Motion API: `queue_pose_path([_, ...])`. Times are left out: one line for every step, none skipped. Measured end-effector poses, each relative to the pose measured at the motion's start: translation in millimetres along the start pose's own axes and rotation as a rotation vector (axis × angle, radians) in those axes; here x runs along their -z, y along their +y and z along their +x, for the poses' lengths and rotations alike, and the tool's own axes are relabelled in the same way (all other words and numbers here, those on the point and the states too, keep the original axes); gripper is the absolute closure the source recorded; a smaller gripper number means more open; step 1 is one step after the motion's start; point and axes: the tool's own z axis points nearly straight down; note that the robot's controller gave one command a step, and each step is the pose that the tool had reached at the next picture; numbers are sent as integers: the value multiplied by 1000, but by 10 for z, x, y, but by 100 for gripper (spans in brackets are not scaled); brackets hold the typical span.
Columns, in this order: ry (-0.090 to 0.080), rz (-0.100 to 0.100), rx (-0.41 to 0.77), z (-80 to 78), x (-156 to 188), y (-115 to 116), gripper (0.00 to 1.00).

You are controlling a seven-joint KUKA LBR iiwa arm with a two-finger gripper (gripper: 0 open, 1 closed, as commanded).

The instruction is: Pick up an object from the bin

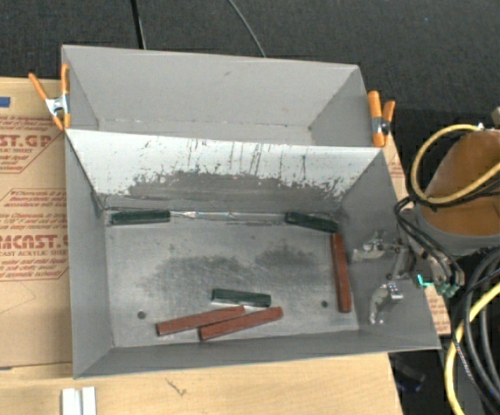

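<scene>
My gripper [380, 275] hangs over the bin's sloping right wall, open, with nothing between its two metal fingertips [374, 249]. Just to its left a reddish-brown stick [342, 273] lies lengthwise along the foot of that wall. Two more reddish-brown sticks [220, 322] lie side by side near the front of the bin floor. A short dark green bar [241, 298] rests just behind them.
Two more short dark green bars lie apart along the foot of the back wall. The arm, with its orange cover and looping cables, stands outside the bin at the right.
</scene>
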Motion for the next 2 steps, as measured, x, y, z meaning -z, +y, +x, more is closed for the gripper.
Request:
queue_pose_path([-8,2,2,-22,40,6,0])
queue_pose_path([-9,3,351,-250,-53,45,0])
